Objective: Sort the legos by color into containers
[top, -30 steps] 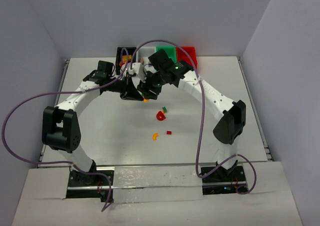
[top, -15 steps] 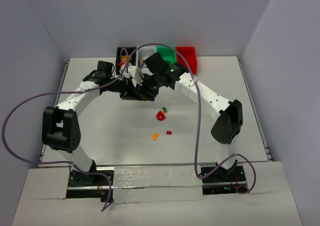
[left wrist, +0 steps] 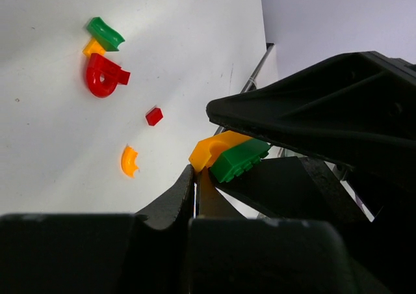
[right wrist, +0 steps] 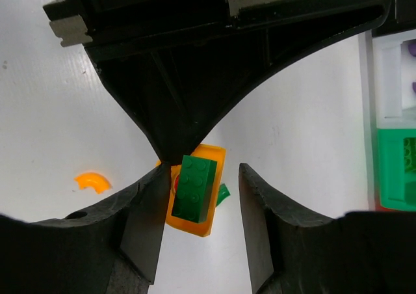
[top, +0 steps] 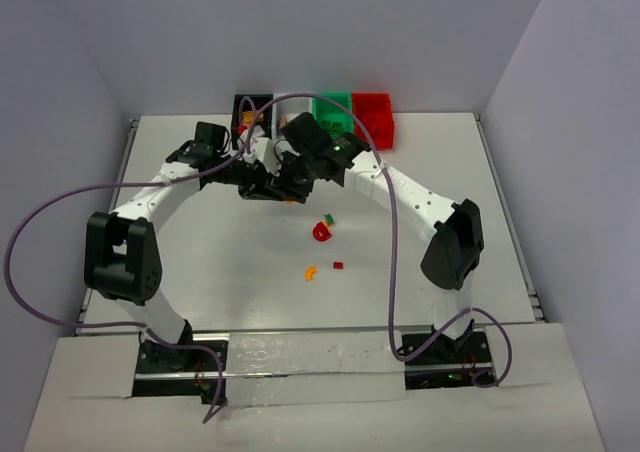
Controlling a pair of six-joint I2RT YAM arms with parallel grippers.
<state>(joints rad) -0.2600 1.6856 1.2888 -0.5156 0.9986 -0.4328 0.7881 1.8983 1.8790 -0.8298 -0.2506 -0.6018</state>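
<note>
Between right fingers [right wrist: 260, 222], green-on-orange legos [right wrist: 195, 193], left fingers [right wrist: 175, 99] just above

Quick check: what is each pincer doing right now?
Left pincer: shut on the orange brick, which has the green brick stacked on it.
Right pincer: open, straddling the green brick, not gripping.

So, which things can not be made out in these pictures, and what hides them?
Top view: the orange-and-green stack, covered by the left gripper and right gripper.
Top view: the red bin's contents, too small to tell.
Right wrist view: the white bin and green bin, cut off by the right edge.
Right wrist view: a loose green piece, mostly behind the stack.
</note>
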